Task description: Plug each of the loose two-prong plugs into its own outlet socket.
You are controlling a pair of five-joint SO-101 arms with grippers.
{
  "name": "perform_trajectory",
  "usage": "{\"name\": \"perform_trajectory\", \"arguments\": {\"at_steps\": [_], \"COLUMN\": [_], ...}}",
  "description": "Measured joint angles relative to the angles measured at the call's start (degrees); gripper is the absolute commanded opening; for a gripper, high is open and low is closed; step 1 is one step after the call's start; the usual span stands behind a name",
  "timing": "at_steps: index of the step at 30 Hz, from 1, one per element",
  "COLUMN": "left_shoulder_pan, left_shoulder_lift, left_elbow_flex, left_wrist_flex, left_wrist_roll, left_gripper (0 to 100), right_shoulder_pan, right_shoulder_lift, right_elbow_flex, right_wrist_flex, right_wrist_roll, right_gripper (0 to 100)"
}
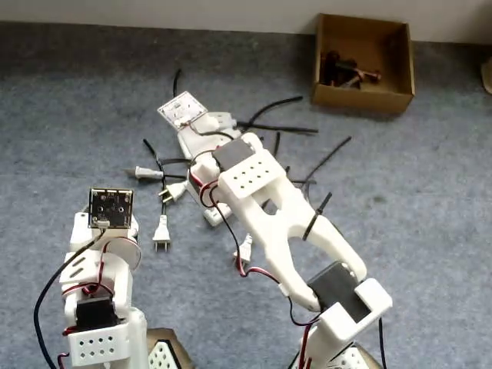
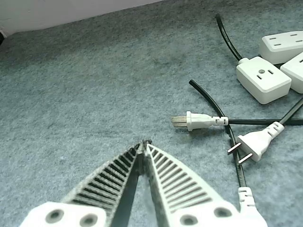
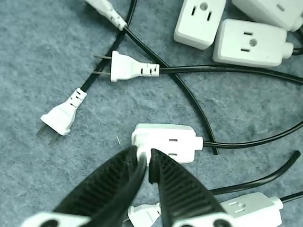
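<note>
1. Four loose two-prong plugs lie on the grey carpeted bench (image 1: 61, 115), between the arms: a near plug (image 1: 161, 233), a middle plug (image 1: 171, 192), a far plug (image 1: 142, 173) and one by the right arm, each on a black cord.
2. The left end effector (image 2: 143, 144) is clenched and holds nothing. It hangs over bare carpet, apart from the plugs.
3. The right arm stretches over the tangle of cords. The right end effector (image 3: 145, 158) is closed almost completely, with its black tips touching the end of a white outlet socket (image 3: 165, 142) that lies flat, slots up. Whether it pinches that socket, I cannot tell.
4. Three more sockets (image 3: 199, 21) lie grouped past the plugs, slots up, and nothing is plugged into them.
5. In the right wrist view, the middle plug (image 3: 59, 117) lies just beside the touched socket, prongs pointing away from it.
6. A cardboard box (image 1: 361, 96) with dark items inside sits well apart at the far edge.
</note>
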Motion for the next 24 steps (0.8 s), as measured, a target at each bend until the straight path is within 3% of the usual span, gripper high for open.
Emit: {"name": "perform_trajectory", "arguments": {"at_steps": [24], "left_shoulder_pan": [0.0], "left_shoulder_lift": [0.0], "left_elbow_flex": [0.0], "left_wrist_flex": [0.0], "left_wrist_roll": [0.0], "left_gripper": [1], "right_shoulder_pan": [0.0], "right_shoulder_lift": [0.0], "right_elbow_flex": [2.0], "right_wrist_flex": [-1.3], "right_wrist_roll": [0.0], "right_gripper": [0.5]}}
